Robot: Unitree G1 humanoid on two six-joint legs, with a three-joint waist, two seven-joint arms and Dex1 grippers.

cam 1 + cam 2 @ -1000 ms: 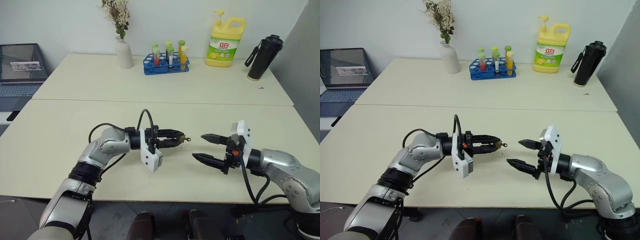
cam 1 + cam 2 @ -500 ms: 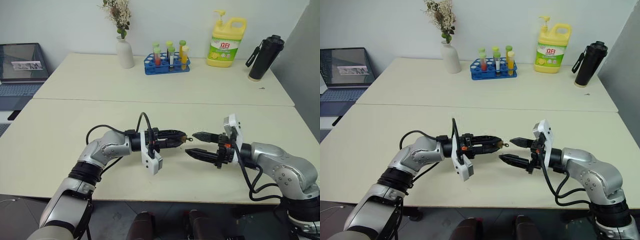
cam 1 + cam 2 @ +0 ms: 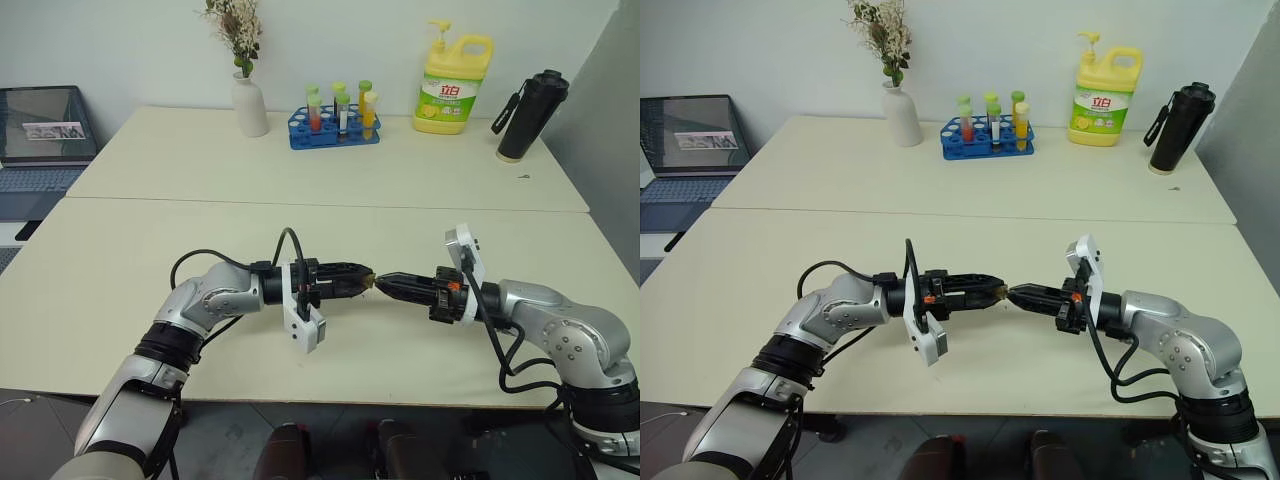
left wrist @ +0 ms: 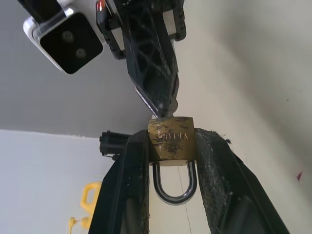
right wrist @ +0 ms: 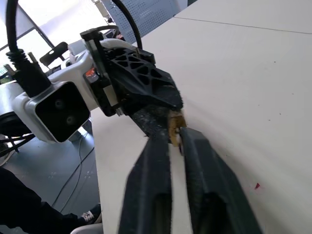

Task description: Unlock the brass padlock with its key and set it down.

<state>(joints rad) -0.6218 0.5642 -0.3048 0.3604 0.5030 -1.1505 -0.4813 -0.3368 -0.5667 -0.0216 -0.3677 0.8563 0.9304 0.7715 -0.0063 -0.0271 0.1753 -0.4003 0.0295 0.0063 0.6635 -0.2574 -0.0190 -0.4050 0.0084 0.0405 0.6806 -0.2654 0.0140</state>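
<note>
Above the near table (image 3: pixel 120 300), the right gripper (image 3: pixel 383 282) had closed since a second earlier, when its fingers stood wide apart and clear of the left gripper (image 3: pixel 362 279); its tips now met the left gripper's, pinched shut on the small key at the padlock (image 4: pixel 171 140). The left gripper stayed clamped on the brass padlock's body, partly closed, its silvery loop lying between the fingers (image 4: pixel 129 195). Engraved writing on the padlock was clearly visible. Farther back stood a test-tube rack (image 3: pixel 334 128), a yellow bottle (image 3: pixel 451 85) with the label characters 立白, and a black flask (image 3: pixel 527 114).
</note>
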